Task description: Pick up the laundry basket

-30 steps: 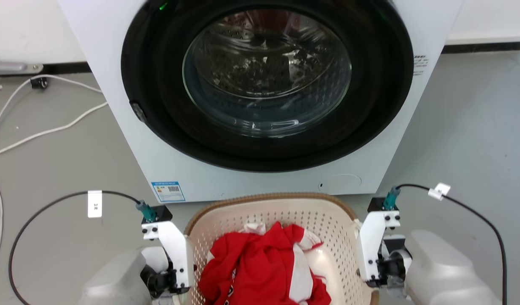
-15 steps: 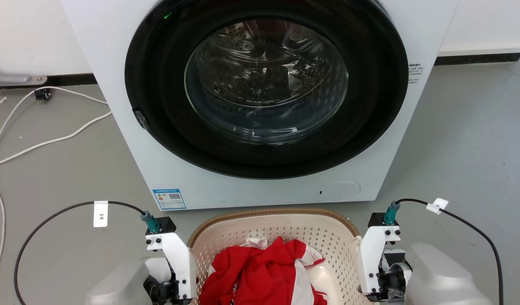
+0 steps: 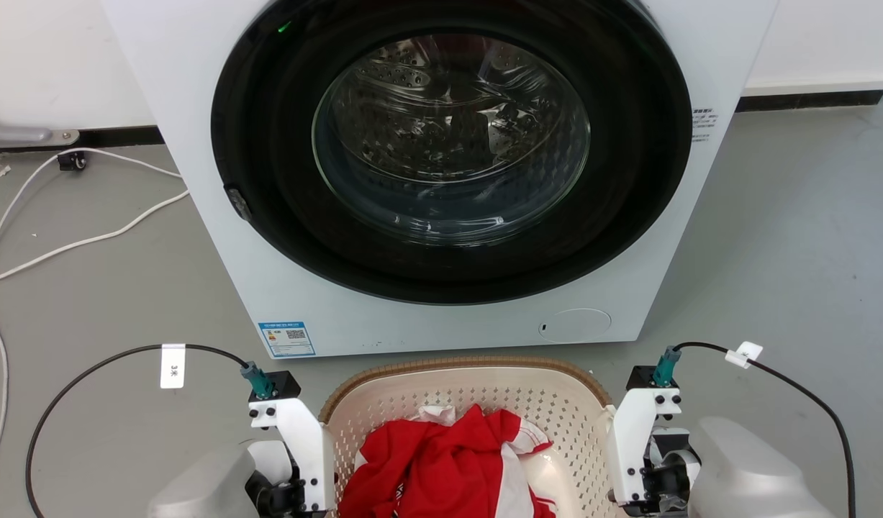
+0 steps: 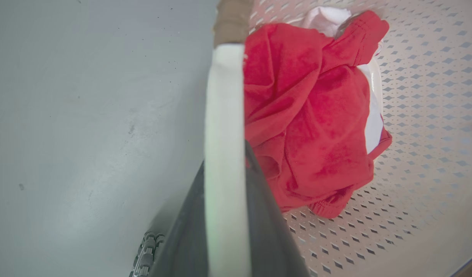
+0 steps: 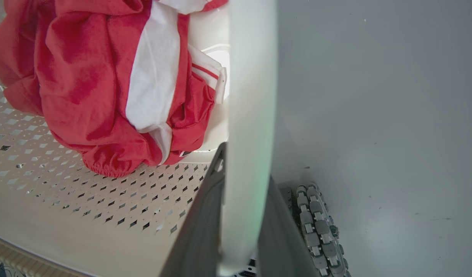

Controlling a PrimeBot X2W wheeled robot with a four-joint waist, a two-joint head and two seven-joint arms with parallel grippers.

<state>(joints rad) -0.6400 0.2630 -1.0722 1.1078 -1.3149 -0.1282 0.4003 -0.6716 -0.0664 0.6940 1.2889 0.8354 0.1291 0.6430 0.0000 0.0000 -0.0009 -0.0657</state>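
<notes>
We find the laundry basket (image 3: 470, 364) just near of the washing machine (image 3: 196, 144), between both arms, with red and white clothing (image 3: 441, 467) inside. The left tool (image 4: 225, 161) is clenched on the left white handle (image 4: 224, 96). The right tool (image 5: 245, 165) is clenched on the right white handle (image 5: 251, 77).

The laundry basket (image 3: 452, 392) is a cream plastic tub with rounded corners. Its walls are pierced with small diamond holes, and a brown woven-look rim (image 3: 470, 362) runs round the top. It stands upright, low in front of me, just before the washing machine (image 3: 427, 327). Red and white clothes (image 3: 441, 467) lie heaped inside. Its white left handle (image 4: 224, 96) runs between the fingers of my left hand (image 4: 225, 154), its right handle (image 5: 251, 77) between those of my right hand (image 5: 245, 161). I cannot tell whether its bottom touches the floor (image 3: 772, 237).
</notes>
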